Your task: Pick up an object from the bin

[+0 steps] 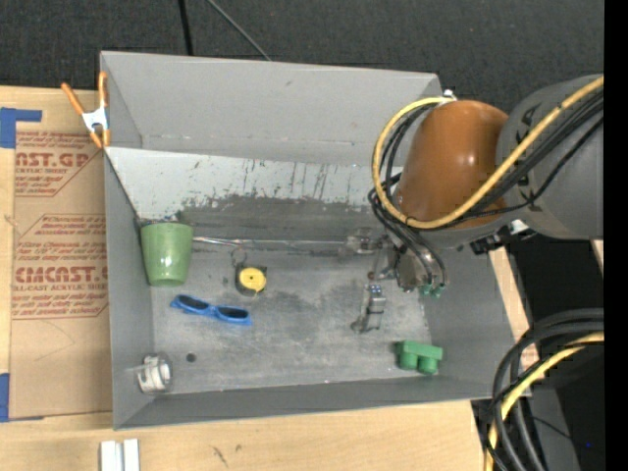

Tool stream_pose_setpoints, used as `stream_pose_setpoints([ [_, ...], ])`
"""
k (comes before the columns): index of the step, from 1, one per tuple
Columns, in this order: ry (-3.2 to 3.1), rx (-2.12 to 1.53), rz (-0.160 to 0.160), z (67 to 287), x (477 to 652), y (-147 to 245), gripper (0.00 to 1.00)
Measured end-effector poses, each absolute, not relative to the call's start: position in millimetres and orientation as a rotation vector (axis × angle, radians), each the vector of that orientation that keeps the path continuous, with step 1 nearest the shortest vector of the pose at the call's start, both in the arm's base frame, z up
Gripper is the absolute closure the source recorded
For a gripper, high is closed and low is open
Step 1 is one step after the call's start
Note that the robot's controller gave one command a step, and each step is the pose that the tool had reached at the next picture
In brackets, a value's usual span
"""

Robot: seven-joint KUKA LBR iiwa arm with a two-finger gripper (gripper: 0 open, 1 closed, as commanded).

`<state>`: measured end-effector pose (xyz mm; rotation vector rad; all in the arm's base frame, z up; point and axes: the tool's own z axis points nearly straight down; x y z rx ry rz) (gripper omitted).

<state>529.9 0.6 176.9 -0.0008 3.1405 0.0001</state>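
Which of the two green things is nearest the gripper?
The small green block at the lower right of the bin, close to the gripper; the green cup is far off by the left wall.

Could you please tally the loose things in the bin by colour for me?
Green: 2, the cup and the block
Yellow: 1, the small round piece
Blue: 1, the long flat piece
Silver: 1, the small metal part
White: 1, the round piece
Total: 6

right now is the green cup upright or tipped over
Tipped over: the green cup lies on its side by the bin's left wall, wider rim toward the back.
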Motion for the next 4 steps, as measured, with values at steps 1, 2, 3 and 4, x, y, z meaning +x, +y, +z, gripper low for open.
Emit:
stream_pose_setpoints([
  [1,3.145,0.009,-0.005,151.0,488.3,-90.1,0.00],
  [2,3.147,-0.151,0.004,66.5,494.2,-134.9,0.00],
  [3,3.139,-0.152,-0.001,72.5,497.2,-134.5,1.00],
  [4,3.125,-0.212,-0.004,219.5,503.7,-126.1,1.00],
])
